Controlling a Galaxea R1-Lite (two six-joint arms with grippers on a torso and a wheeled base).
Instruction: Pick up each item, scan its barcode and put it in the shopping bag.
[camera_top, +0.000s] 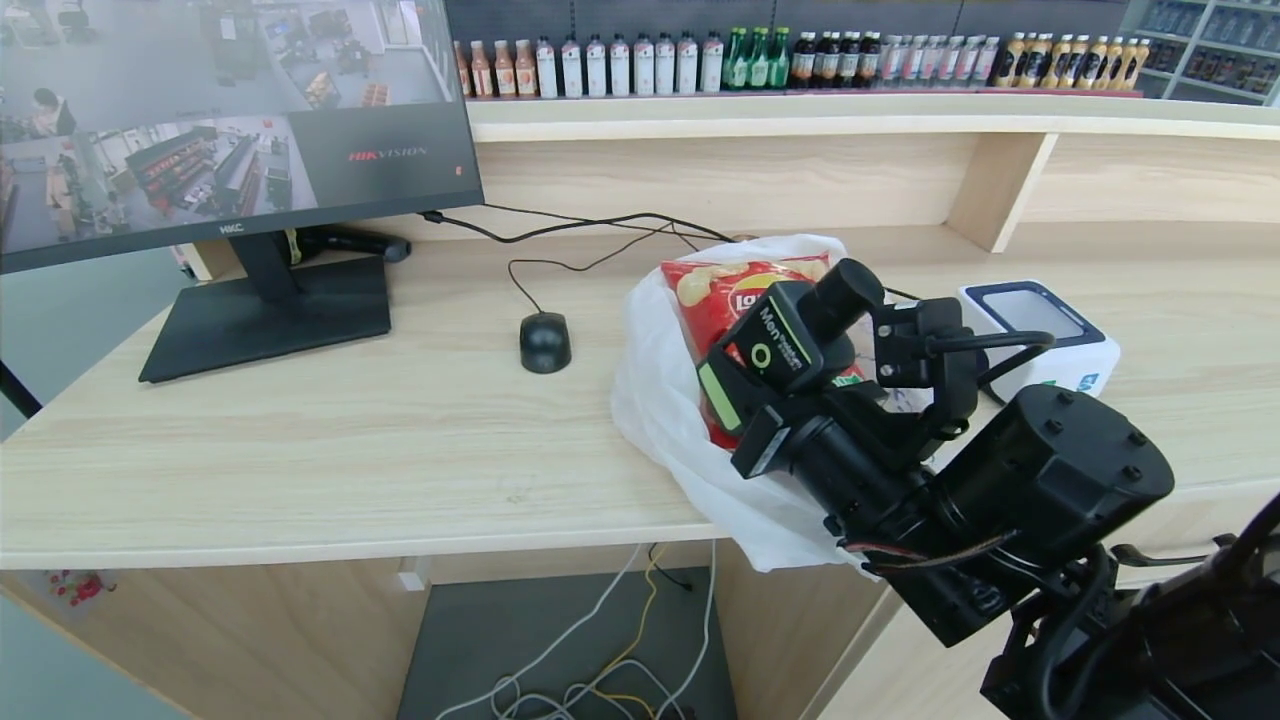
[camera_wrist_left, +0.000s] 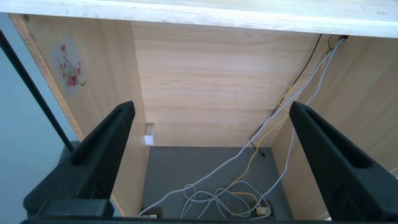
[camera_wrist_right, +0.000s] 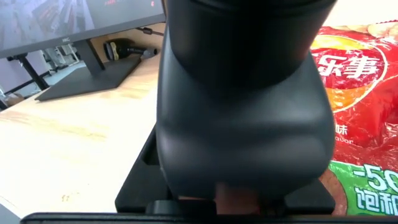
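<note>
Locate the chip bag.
Head view, right of centre: the chip bag sits inside the shopping bag, between the mouse and the scanner, under the right gripper's bottle.

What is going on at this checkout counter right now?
The robot's right gripper is shut on a dark bottle, holding it over the white shopping bag on the counter. A red bag of chips lies inside that bag. The white scanner sits beside the bag. The left gripper hangs open below the counter's edge, holding nothing.
</note>
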